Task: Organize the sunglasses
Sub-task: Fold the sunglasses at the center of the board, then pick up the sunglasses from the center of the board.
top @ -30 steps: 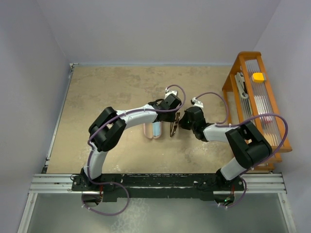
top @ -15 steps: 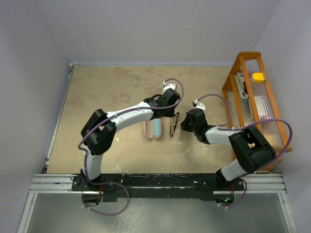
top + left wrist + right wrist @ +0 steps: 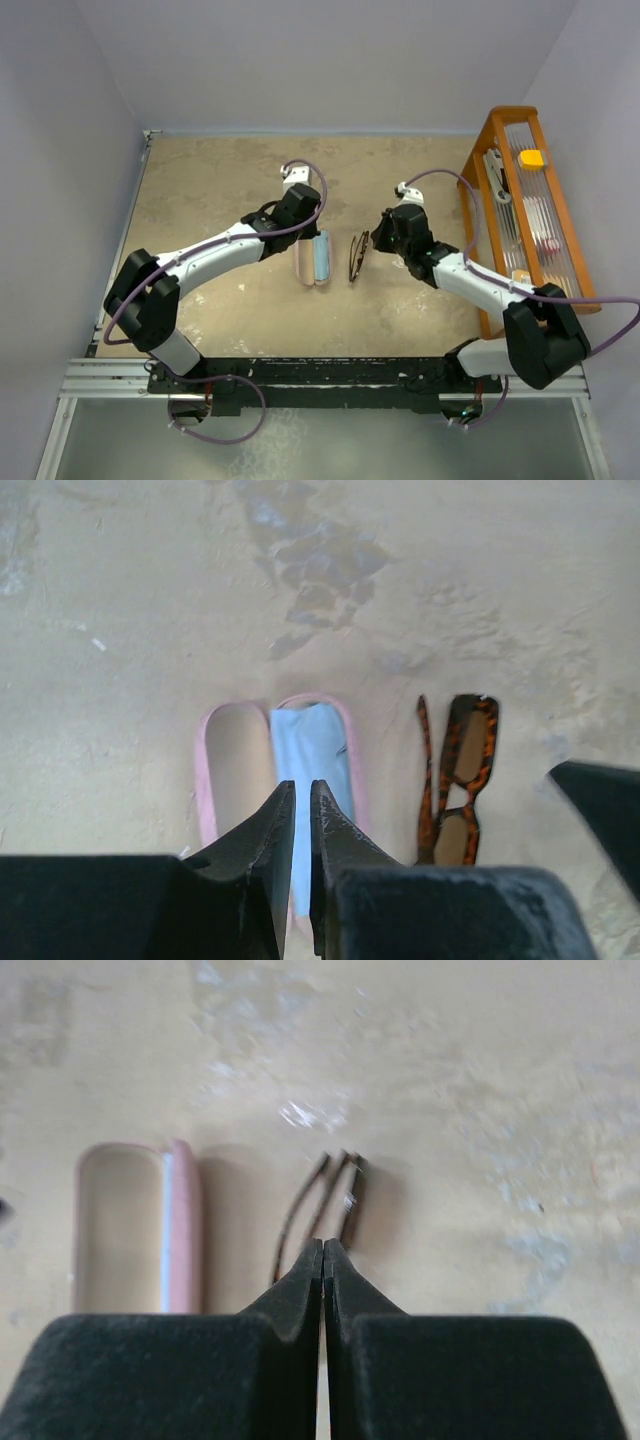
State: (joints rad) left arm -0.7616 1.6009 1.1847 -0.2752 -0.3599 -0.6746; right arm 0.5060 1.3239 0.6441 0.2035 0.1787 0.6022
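Observation:
The sunglasses [image 3: 357, 257], a thin tortoiseshell-brown pair, lie folded on the table just right of the open pink case [image 3: 305, 262]. A light blue cloth [image 3: 322, 258] lies in the case's right half. In the left wrist view the sunglasses [image 3: 428, 790] lie right of the cloth [image 3: 312, 745]. My left gripper [image 3: 303, 228] hovers at the case's far end, and its jaws [image 3: 303, 785] are nearly together with nothing between them. My right gripper [image 3: 378, 240] is shut and empty just right of the sunglasses. Its tips [image 3: 323, 1245] point at the sunglasses [image 3: 352, 1195] without touching them.
An orange wooden rack [image 3: 497, 118] stands at the table's right edge, holding a yellow item [image 3: 532, 158] and other small things. Walls close in the table at the back and on both sides.
My left arm has swung left, away from the sunglasses to the case's far end, and its jaws have narrowed. The right gripper has backed off slightly. The sunglasses stay on the table.

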